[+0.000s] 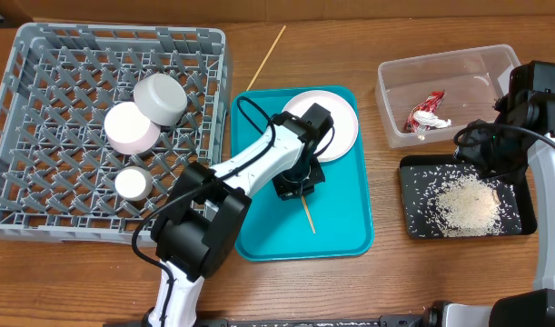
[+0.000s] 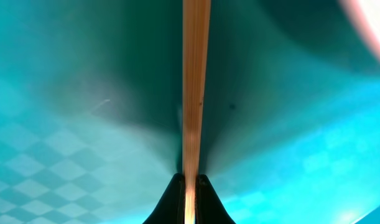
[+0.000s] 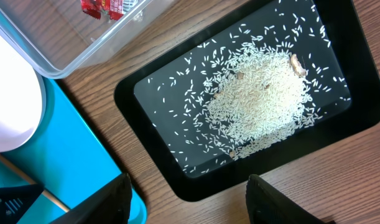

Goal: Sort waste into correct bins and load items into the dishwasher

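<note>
While the grey bowl (image 1: pixel 159 97), pink bowl (image 1: pixel 132 127) and white cup (image 1: pixel 132 183) sit in the dish rack (image 1: pixel 50 182) at upper left, with the snack wrapper (image 1: pixel 427 113) in the clear tub (image 1: pixel 395 82) and rice (image 1: pixel 466 204) in the black tray (image 1: pixel 522 218), we judge the sorting not yet done. Left to load: the white plate (image 1: pixel 341 118) on the teal tray (image 1: pixel 341 227), the chopstick (image 1: pixel 308 218) our left fingers (image 2: pixel 168 202) pinch there, and a second chopstick (image 1: pixel 266 57) on the desk (image 1: pixel 422 282) above. Our right fingers (image 3: pixel 109 202) hang spread and empty.

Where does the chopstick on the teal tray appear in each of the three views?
Overhead: the chopstick lies low on the teal tray, sticking out below the left gripper.
Left wrist: the chopstick runs straight up the middle, pinched at the bottom.
Right wrist: the chopstick is a thin line in the bottom-left corner.
Shared landmark: the teal tray under it.
</note>
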Controlling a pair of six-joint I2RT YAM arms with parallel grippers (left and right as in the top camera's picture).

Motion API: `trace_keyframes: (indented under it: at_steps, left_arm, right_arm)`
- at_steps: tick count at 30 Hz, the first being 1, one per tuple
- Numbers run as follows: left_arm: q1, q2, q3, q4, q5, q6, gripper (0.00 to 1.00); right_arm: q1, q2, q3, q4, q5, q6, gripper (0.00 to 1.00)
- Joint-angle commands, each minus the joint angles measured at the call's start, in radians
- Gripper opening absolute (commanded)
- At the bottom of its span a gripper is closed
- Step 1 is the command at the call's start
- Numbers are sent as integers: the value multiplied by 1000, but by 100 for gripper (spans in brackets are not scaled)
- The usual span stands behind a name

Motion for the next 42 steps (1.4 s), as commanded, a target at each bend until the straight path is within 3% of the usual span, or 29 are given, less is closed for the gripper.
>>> trace_keyframes:
  at_steps: [1,3,6,9,16,20,29,30,32,34,36,39,42]
  left_arm:
    - [36,-93,-7,-18,-93,53,4]
    - [56,-185,-7,-15,-173,105,4]
    - [92,-307,-7,-10,-265,287,4]
    - [160,-382,-7,-5,-271,516,4]
    - [414,-404,-8,8,-222,875,4]
    - [500,-367,-8,35,-211,909,4]
    - [505,-248,-8,37,-219,978,5]
    - [505,-237,-8,36,-219,978,10]
    - [505,-234,-8,32,-219,978,32]
    - [505,-240,-1,28,-219,978,36]
    - [505,-255,48,-8,-214,978,50]
    - [497,-284,112,-20,-205,978,56]
    - [479,-304,206,0,-173,983,69]
  right_arm:
    - [-2,-21,24,2,6,-3,61]
    - [-2,-21,24,2,6,-3,61]
    - [-2,-21,24,2,6,-3,61]
    - [-2,-21,24,2,6,-3,61]
    - [-2,-21,24,2,6,-3,61]
    - [-2,-21,24,2,6,-3,61]
    - [-2,-21,24,1,6,-3,61]
    - [-2,-21,24,0,6,-3,61]
    - [-2,-21,24,0,6,-3,61]
    - [-2,-21,24,1,6,-3,61]
    - [-2,-21,24,1,6,-3,61]
    - [-2,-21,24,2,6,-3,61]
    - [-2,-21,24,2,6,-3,61]
